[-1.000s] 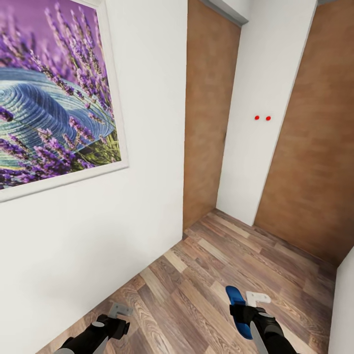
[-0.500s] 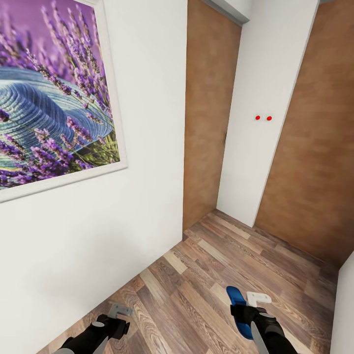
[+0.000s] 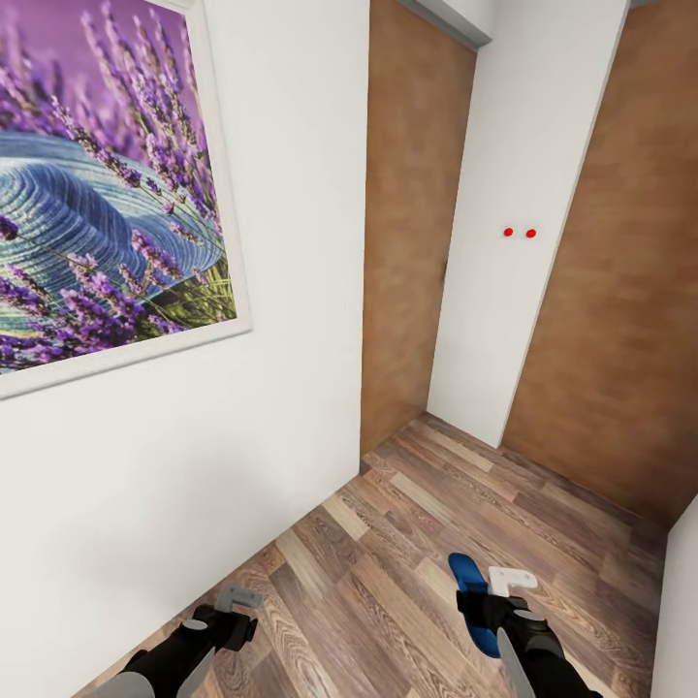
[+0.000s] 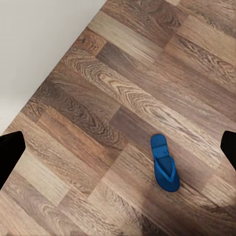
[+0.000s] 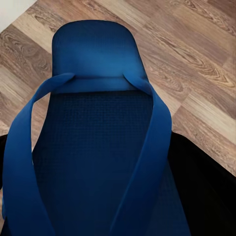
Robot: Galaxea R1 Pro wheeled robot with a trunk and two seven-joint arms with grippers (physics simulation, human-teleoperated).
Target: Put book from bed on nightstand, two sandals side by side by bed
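My right gripper (image 3: 491,599) is low in the head view, shut on a bright blue sandal (image 3: 471,586) that sticks out ahead of it above the wood floor. The right wrist view shows this sandal (image 5: 98,123) close up, with its toe straps, between dark fingers. The second blue sandal (image 4: 164,163) lies flat on the planks in the left wrist view, between the spread fingertips (image 4: 10,152) and well beyond them. My left gripper (image 3: 237,609) hangs open and holds nothing. The bed, the book and the nightstand are out of view.
A white wall (image 3: 194,456) with a framed lavender picture (image 3: 107,194) stands close on the left. Ahead, brown wall panels (image 3: 620,320) flank a white pillar (image 3: 514,242) bearing two red dots. Wood-plank floor (image 3: 407,523) runs between them.
The camera shifted slightly a second ago. Both arms have crept a little forward, the right one carrying the sandal with it.
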